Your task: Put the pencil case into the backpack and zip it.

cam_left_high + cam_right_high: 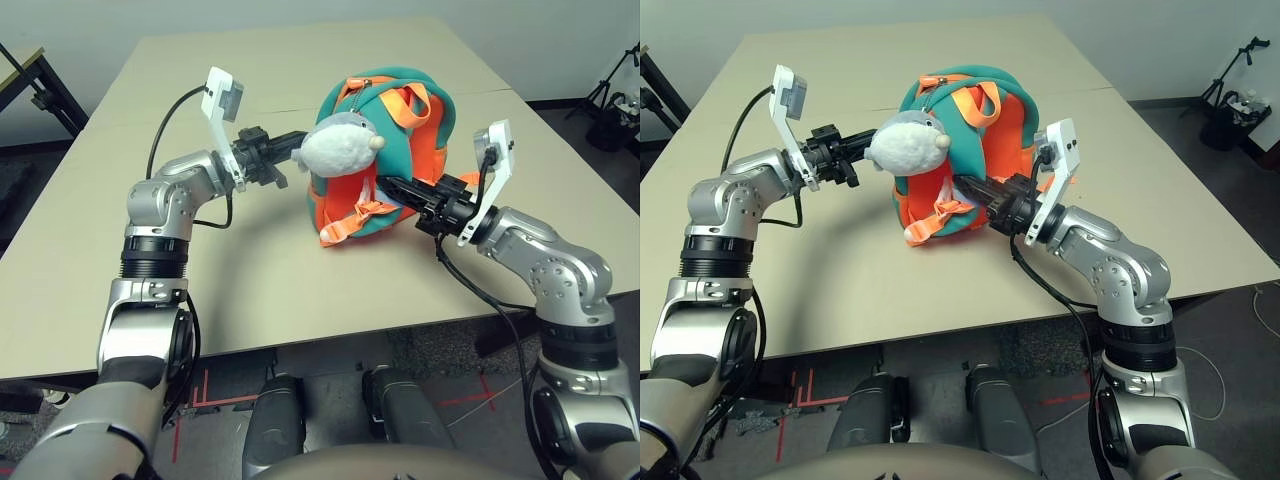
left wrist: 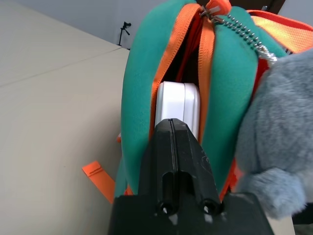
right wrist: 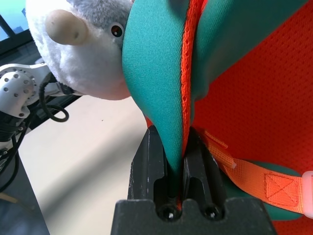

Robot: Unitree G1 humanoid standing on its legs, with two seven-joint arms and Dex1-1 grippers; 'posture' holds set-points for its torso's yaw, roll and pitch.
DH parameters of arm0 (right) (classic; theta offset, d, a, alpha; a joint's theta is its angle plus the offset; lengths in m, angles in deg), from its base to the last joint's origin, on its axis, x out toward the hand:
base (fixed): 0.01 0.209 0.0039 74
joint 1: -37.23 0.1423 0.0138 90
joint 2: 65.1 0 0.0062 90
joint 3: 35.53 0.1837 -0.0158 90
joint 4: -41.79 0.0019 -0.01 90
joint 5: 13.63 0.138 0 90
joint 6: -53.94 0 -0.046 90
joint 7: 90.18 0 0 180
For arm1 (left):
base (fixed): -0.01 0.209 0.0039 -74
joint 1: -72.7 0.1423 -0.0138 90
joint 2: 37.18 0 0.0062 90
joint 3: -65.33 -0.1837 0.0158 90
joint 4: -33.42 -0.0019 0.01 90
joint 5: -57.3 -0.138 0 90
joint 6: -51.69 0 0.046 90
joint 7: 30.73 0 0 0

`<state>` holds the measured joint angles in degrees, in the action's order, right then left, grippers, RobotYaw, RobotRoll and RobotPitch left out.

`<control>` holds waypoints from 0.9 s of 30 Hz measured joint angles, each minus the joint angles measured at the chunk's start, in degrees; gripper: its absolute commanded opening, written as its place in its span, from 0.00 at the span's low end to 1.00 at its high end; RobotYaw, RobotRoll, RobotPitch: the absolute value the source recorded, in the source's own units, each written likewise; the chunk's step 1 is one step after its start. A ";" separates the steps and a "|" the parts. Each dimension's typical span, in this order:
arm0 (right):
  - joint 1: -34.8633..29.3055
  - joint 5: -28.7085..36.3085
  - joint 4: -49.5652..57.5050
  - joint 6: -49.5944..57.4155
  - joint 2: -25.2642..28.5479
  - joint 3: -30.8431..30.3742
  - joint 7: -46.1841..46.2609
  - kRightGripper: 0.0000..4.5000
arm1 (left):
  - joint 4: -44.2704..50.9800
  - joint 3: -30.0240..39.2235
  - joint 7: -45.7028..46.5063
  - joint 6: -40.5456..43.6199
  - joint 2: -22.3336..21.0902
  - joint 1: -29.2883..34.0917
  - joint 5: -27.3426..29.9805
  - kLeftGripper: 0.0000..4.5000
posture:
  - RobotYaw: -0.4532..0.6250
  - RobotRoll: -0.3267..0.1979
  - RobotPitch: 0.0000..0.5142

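Observation:
The teal and orange backpack (image 1: 400, 150) stands upright mid-table, its grey-and-white plush fish (image 1: 340, 145) hanging on its left side. The left wrist view shows its zipper slot gaping, with the white pencil case (image 2: 178, 103) end-on inside the opening. My left gripper (image 2: 170, 123) is shut, its tips pressed against that end of the case; in the head views those tips are hidden behind the fish. At the backpack's lower right front, my right gripper (image 3: 176, 142) is shut on a fold of teal fabric (image 3: 156, 73) with an orange seam.
Orange straps (image 1: 345, 225) trail onto the beige table (image 1: 250, 290) in front of the backpack. A seam crosses the tabletop behind it. A dark stand (image 1: 35, 85) is off the table's left, and tripod gear (image 1: 610, 100) off its right.

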<state>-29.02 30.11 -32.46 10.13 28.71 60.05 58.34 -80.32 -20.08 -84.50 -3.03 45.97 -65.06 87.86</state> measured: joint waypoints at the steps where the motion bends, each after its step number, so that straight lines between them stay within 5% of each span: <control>1: -0.01 0.00 0.01 0.00 0.01 0.01 0.00 0.01 | -0.56 -0.15 -0.11 -0.29 0.17 -0.25 -0.26 0.00 | 0.29 0.62 0.13; 16: -0.31 0.02 0.12 0.00 -0.11 0.35 1.24 0.01 | -10.94 -1.24 -1.68 -7.26 6.14 -4.38 -4.62 0.00 | 0.29 0.62 0.15; 27: -0.47 0.09 0.45 -0.02 -0.38 -0.12 1.32 0.01 | -4.64 -0.08 -1.87 -4.42 2.94 -4.18 -4.12 0.04 | 0.31 0.62 0.16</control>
<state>-29.49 30.21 -32.00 10.11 28.33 59.92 59.66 -84.97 -20.16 -86.38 -7.45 48.92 -69.24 83.74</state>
